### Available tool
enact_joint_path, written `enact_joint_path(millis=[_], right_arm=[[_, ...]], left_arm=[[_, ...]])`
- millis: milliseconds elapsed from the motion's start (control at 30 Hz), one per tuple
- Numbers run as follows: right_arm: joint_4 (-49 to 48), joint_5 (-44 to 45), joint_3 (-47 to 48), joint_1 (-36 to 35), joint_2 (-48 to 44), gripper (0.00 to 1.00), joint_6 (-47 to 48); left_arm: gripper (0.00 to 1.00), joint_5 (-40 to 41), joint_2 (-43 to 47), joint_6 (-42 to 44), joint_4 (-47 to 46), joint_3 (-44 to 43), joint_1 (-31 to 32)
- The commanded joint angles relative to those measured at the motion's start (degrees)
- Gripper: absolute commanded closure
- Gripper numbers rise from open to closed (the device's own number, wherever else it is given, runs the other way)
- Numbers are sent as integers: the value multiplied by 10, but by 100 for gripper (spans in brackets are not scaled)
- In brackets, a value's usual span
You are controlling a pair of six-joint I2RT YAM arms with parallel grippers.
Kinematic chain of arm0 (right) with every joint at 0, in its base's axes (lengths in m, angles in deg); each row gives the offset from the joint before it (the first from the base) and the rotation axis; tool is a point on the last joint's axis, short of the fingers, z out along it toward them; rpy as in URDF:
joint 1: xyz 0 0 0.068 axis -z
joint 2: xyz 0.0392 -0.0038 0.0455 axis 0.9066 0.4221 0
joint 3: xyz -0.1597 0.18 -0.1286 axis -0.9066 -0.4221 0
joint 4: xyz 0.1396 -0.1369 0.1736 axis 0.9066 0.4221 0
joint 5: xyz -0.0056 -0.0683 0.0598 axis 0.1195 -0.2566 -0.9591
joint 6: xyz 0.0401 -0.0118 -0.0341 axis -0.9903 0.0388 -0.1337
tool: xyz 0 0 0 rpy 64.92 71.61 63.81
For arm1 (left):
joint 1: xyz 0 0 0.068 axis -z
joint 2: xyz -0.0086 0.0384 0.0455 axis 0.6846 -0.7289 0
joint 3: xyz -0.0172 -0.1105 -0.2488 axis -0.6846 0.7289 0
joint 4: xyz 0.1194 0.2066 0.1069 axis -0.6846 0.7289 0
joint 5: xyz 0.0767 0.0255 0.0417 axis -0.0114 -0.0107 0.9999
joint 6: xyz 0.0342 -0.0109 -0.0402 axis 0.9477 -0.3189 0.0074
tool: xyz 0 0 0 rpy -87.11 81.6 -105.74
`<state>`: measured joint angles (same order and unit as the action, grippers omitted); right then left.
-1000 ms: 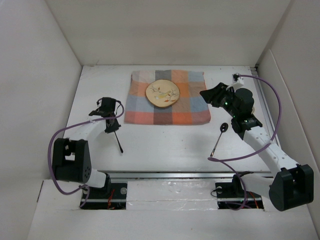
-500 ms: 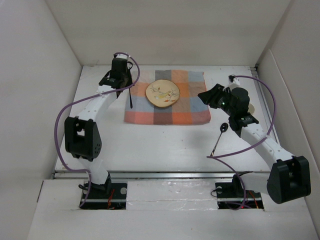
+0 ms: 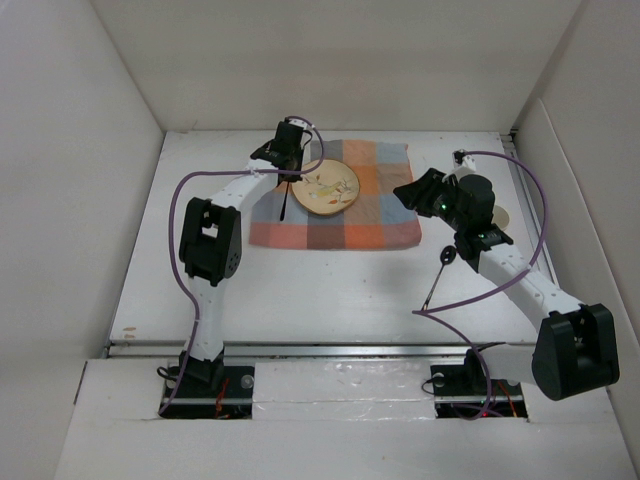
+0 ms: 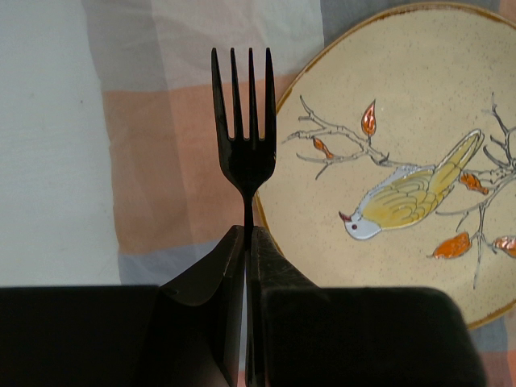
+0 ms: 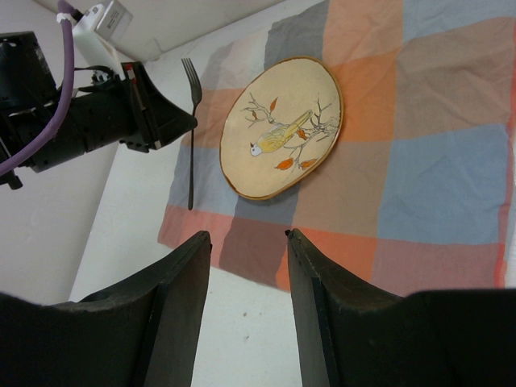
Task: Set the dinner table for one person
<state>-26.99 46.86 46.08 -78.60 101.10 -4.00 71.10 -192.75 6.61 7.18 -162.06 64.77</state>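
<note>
left hand (image 4: 246, 235) pinched fork (image 4: 244, 121) just behind its head, tines ahead of the fingers | plate (image 4: 403, 121) sat just right of that hand, cloth (image 4: 161, 161) beneath | right hand (image 5: 246, 242) spread, nothing between its fingers, above cloth's right edge | white counter (image 3: 330, 290) lay below both hands | spoon (image 3: 440, 272) lay on it nearer me than right hand

fork (image 4: 246, 153): black | plate (image 4: 419, 81): speckled cream, brown rim, yellow bird with grey-blue head, brown twigs, orange leaves | cloth (image 5: 451, 185): orange, blue and grey checks (pale, as I see them) | table (image 3: 330, 290): white | my cable (image 5: 71, 36): purple
</note>
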Motion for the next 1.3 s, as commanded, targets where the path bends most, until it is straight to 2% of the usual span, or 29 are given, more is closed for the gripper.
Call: enact_joint_path(millis=[0, 233, 433, 1067, 1267], right_arm=[[-30, 12, 3, -3, 3, 51, 13], [-28, 12, 7, -9, 11, 51, 16], [-28, 12, 9, -9, 15, 51, 17], [-24, 22, 16, -19, 29, 51, 23], [-22, 24, 18, -24, 31, 49, 25]], left_arm=[[100, 35, -8, 5, 15, -61, -9], [100, 63, -52, -11, 42, -103, -14], [100, 48, -61, -14, 40, -89, -26], [100, 40, -120, -23, 45, -136, -31], [77, 44, -116, -32, 45, -132, -36]])
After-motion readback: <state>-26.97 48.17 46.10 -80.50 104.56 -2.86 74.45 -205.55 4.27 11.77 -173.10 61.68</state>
